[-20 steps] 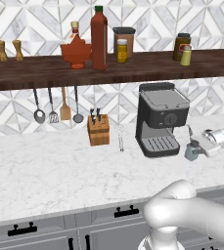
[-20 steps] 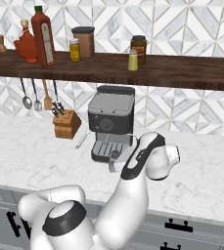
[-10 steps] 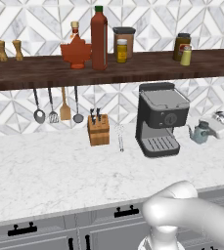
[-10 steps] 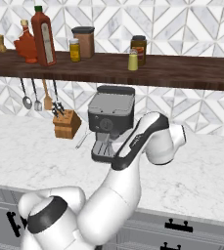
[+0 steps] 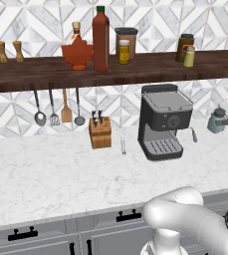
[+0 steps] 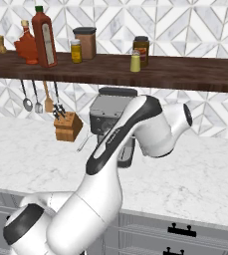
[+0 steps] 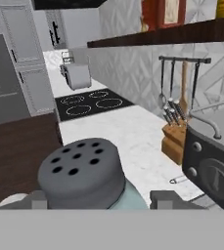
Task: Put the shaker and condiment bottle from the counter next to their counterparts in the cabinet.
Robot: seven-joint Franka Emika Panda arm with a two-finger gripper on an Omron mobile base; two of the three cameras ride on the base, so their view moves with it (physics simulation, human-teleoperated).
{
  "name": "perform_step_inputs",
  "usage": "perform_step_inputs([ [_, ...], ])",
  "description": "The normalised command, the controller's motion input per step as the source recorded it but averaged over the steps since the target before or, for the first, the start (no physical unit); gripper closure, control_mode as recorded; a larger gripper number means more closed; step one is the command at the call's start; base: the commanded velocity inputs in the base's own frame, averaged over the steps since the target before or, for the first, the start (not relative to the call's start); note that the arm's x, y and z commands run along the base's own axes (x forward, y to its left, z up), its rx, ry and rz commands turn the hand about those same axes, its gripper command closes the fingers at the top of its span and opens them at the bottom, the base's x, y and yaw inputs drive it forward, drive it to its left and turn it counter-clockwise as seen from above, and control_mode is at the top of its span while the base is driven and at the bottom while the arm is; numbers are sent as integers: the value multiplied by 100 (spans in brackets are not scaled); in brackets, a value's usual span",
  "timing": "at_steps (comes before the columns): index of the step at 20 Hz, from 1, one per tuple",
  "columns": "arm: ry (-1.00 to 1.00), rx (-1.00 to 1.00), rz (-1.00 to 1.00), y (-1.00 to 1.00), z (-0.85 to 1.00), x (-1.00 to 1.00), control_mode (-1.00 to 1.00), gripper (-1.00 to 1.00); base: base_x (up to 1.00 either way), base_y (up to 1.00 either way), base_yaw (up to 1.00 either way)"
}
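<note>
Shaker is clamped sideways in the end effector, up off the worktop at about 3 o'clock from the coffee machine. Hand view has its holed dark cap sitting right between the fingertips. Condiment bottle is on the shelf, just beside the maple-leaf bottle.

Open air right of the coffee machine; jars crowd the cabinet above.
</note>
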Motion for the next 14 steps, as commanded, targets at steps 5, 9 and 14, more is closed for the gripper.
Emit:
perform_step_inputs([
  [5, -6, -3, -5, 0, 87, -13, -100, 100, 0, 0, 0],
  [9, -5, -1, -3, 0, 86, -4, -100, 100, 0, 0, 0],
  [14, -3, 0, -2, 0, 80, 0, -100, 100, 0, 0, 0],
])
